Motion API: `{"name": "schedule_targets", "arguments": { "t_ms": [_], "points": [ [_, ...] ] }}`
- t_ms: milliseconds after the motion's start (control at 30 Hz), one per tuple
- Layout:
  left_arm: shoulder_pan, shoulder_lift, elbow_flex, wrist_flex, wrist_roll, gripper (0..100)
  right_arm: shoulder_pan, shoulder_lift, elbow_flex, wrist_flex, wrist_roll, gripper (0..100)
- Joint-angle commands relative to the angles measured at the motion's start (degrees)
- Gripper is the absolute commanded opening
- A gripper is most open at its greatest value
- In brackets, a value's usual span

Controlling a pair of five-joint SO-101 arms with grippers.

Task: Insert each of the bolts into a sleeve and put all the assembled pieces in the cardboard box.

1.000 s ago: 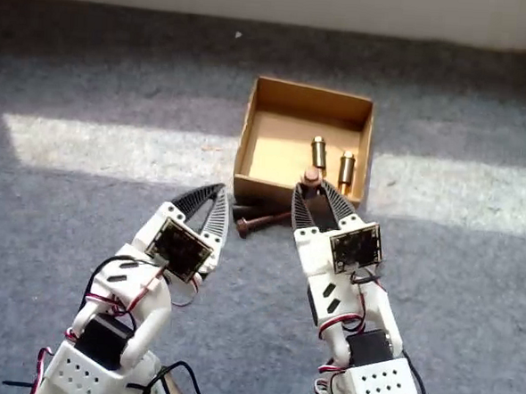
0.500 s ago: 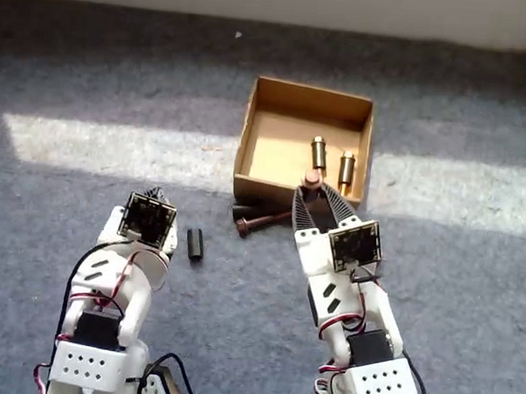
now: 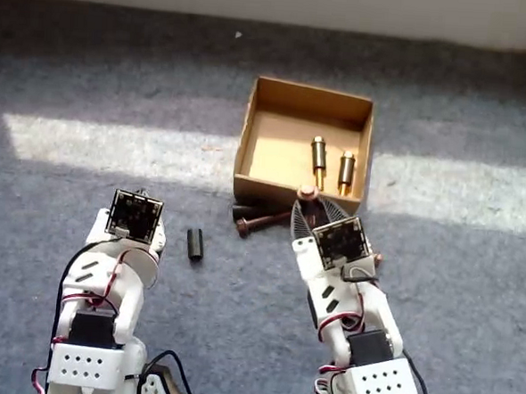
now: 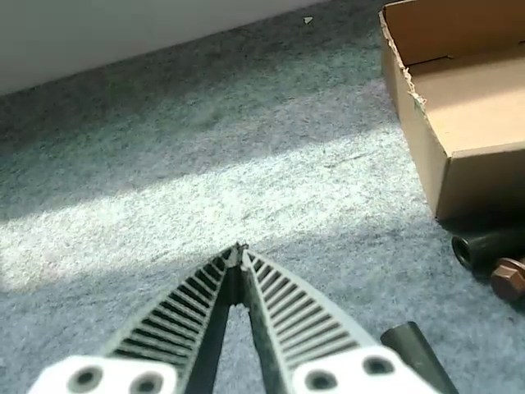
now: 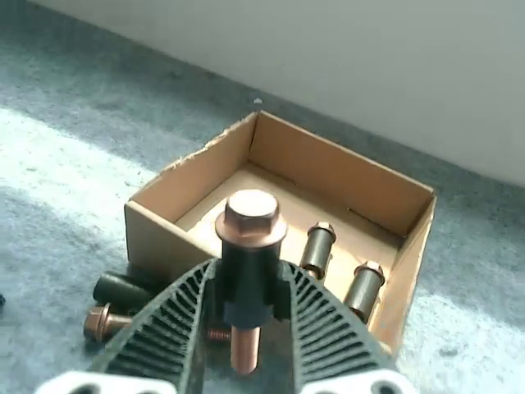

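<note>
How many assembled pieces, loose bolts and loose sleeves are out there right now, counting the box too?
Assembled pieces: 3, with two in the box, the second at, and one in the jaws of the right gripper
Loose bolt: 1, on the carpet
Loose black sleeves: 2, the other by the box front
Cardboard box: 1
Total: 7

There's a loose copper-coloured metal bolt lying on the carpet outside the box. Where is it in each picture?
High view: loose copper-coloured metal bolt on carpet, before the brown cardboard box.
Left wrist view: its hexagonal head beside a black cylindrical sleeve.
Right wrist view: bolt beside that sleeve.
Shared landmark: the box.
</note>
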Motion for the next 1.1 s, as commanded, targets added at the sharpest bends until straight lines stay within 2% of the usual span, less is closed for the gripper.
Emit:
{"name": "schedule_targets", "arguments": {
  "t_ms": [0, 100, 333, 800, 1067],
  "points": [
    [-0.6, -0.7, 1.8, 0.1, -0.7, 1, 2.3, -0.6, -7.3, 7.2, 0.6, 0.6],
    [-0.6, -0.7, 1.8, 0.1, -0.7, 1, 2.9, -0.6, -13.8, 11.3, 0.6, 0.6],
    [-0.6, -0.7, 1.8, 0.1, -0.7, 1, 2.8, 3.8, -23.3, 11.6, 1.0, 0.6],
    [-0.6, -0.7, 1.8, 0.1, -0.7, 1, 2.9, 53.4, -58.8, 11.6, 1.0, 0.6],
    [-0.7, -0.7, 1.8, 0.1, -0.7, 1, 4.3, 75.4, -74.8, 11.6, 0.9, 0.6]
  ]
}}
